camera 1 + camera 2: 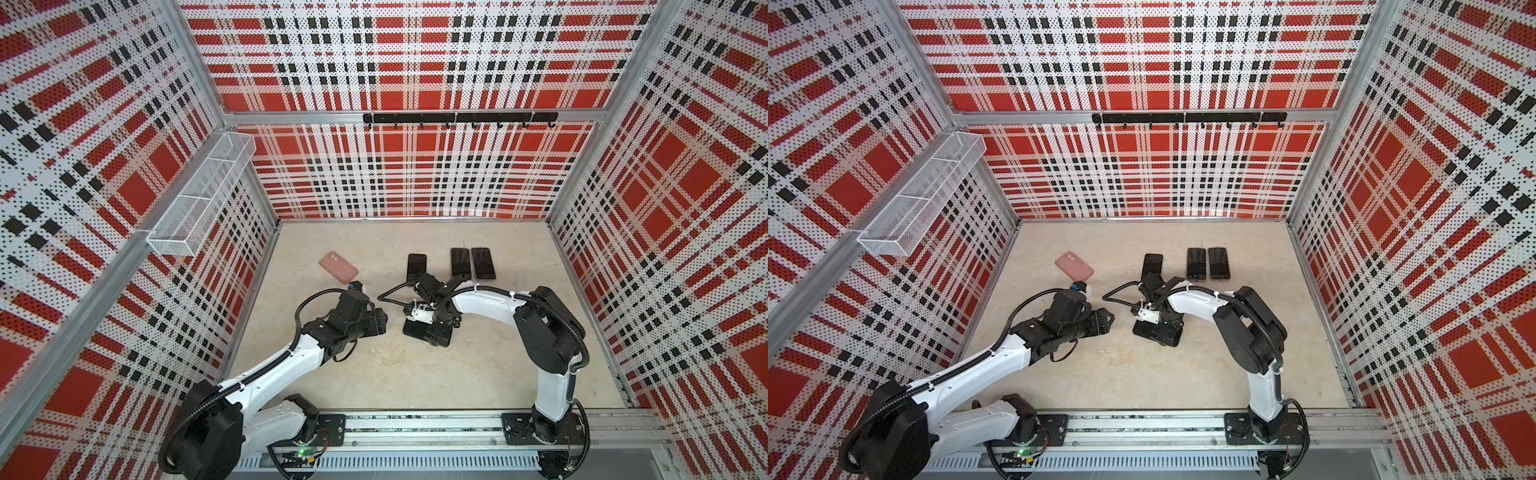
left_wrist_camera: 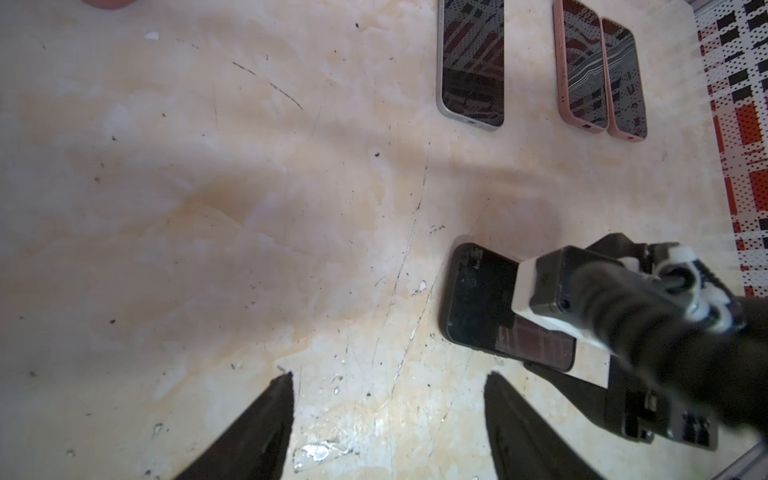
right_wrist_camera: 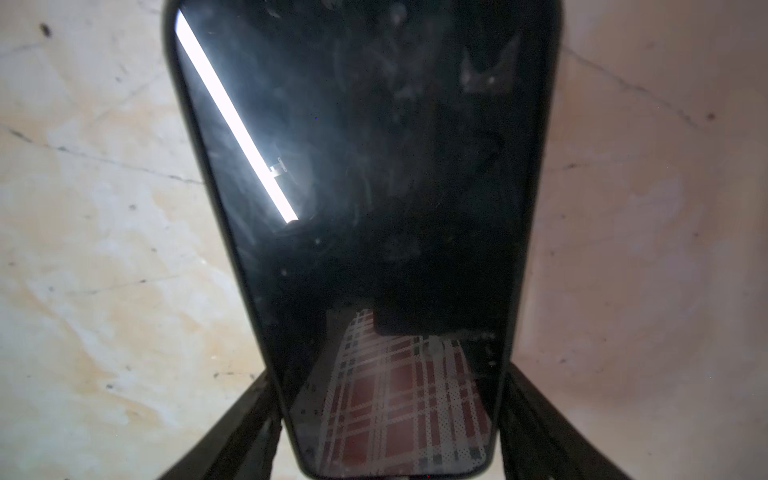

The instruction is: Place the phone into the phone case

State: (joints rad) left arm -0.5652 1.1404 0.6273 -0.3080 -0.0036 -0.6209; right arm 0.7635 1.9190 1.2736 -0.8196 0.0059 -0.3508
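The phone (image 1: 412, 329) lay on the table (image 1: 415, 374); behind it sat a second phone (image 1: 416, 267), a pair of phones (image 1: 460, 263) just to its right, the phone case (image 1: 338, 267) to its left.

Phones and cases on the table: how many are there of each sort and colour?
Phones with pink edges: 2
Phone with grey edge: 1
Black phone, between the right end effector's fingers: 1
Pink case lying alone, back up: 1
Total: 5
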